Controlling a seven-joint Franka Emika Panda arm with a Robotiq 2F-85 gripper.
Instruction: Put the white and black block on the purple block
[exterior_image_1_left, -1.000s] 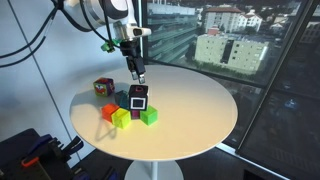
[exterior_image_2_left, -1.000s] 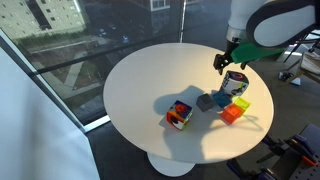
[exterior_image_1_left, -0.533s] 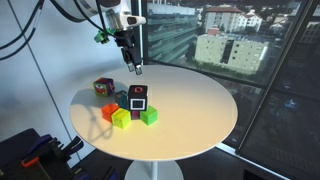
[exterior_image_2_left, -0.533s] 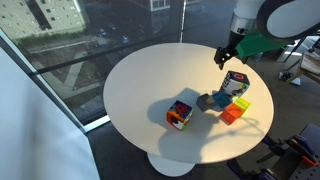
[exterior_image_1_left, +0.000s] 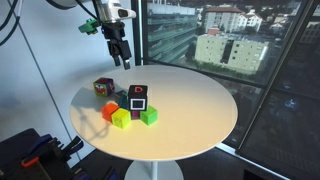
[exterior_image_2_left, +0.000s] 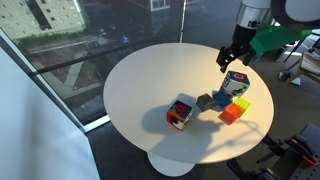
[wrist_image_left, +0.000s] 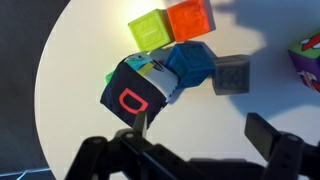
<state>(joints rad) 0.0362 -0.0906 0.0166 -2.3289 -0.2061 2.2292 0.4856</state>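
With our gripper (wrist_image_left: 200, 122) spread wide and empty, we should rise straight, never brushing the black block (wrist_image_left: 135, 95) just below the jaws

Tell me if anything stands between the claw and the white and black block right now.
Nothing visible does. The claw hangs open in the air above the white and black block, and only open space lies between them.

Found on the round white table (exterior_image_1_left: 195, 110), below and ahead of the gripper (exterior_image_1_left: 125, 62), huddled: yellow cube (exterior_image_1_left: 121, 119), orange cube (exterior_image_1_left: 109, 111), green cube (exterior_image_1_left: 148, 116), blue cube (wrist_image_left: 190, 60), grey cube (wrist_image_left: 230, 74); patchy cube (exterior_image_1_left: 103, 88) apart.
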